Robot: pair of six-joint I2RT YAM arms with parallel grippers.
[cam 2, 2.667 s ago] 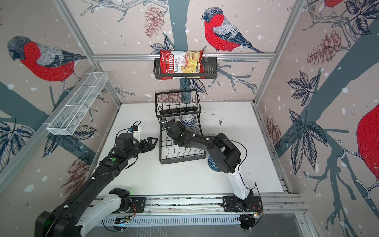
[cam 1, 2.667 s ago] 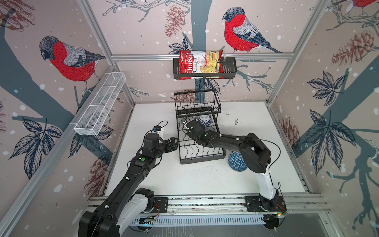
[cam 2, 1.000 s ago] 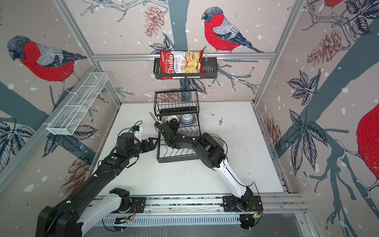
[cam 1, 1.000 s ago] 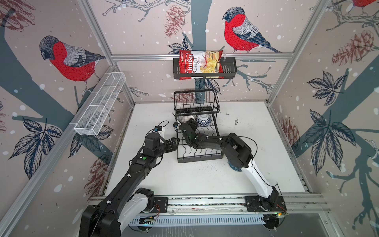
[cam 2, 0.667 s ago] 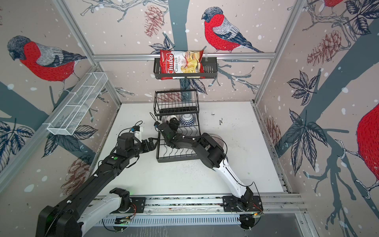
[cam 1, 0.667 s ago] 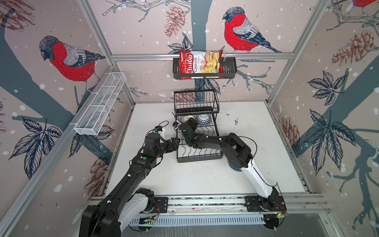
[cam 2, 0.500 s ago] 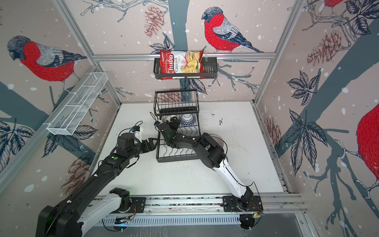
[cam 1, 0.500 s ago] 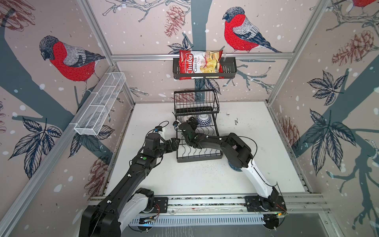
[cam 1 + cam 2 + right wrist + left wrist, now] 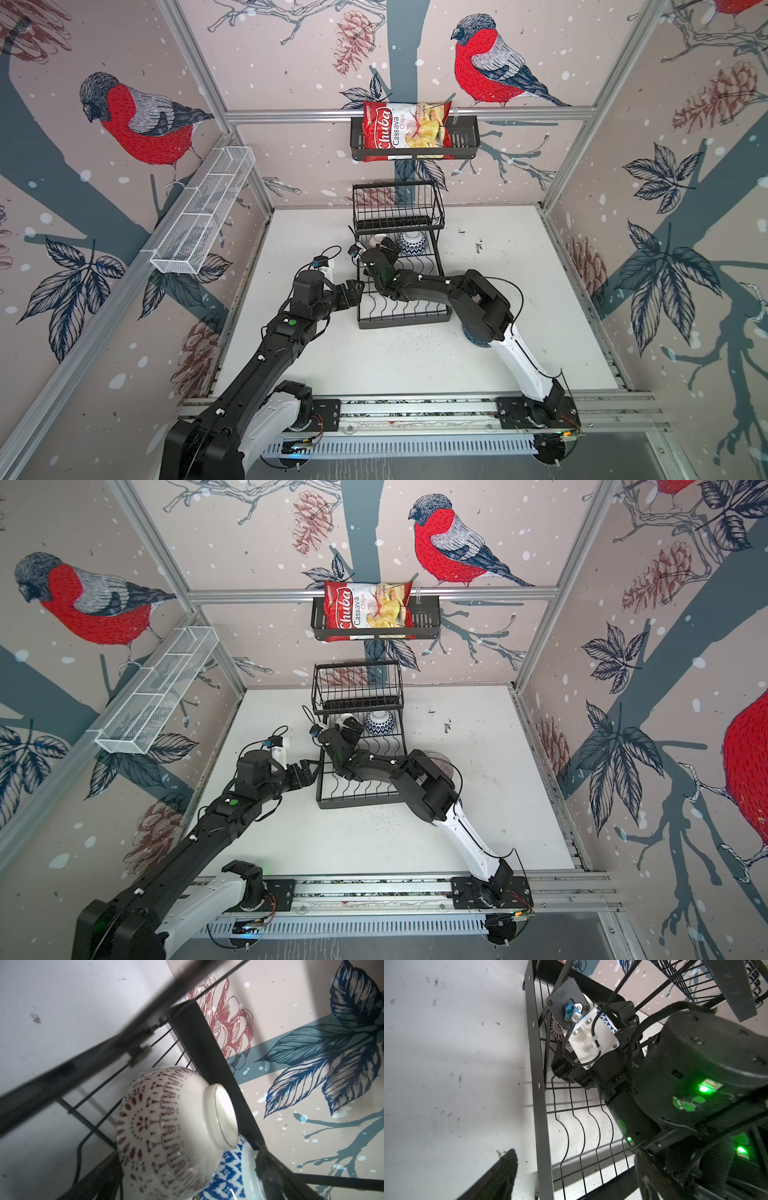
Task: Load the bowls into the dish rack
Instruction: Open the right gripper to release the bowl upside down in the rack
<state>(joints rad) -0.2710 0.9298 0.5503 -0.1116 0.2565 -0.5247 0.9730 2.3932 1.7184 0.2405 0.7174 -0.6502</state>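
Wallpaper (image 9: pixel 291 62) of red-breasted birds, pine cones and dark leaves covers the walls, framed by aluminium rails (image 9: pixel 291 115). A white mesh trough (image 9: pixel 199 224) hangs at ten o'clock. At twelve, a black basket (image 9: pixel 465 137) holds a chip bag (image 9: pixel 399 129). The white tabletop (image 9: pixel 540 291) is speckled and evenly lit.

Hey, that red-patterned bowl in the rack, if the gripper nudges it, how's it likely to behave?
The red-patterned bowl looks like glazed ceramic, so it is probably rigid, slick and chippable. It lies tilted on its round side, apparently against the blue-patterned bowl in the dish rack, so a nudge may rock or roll it.
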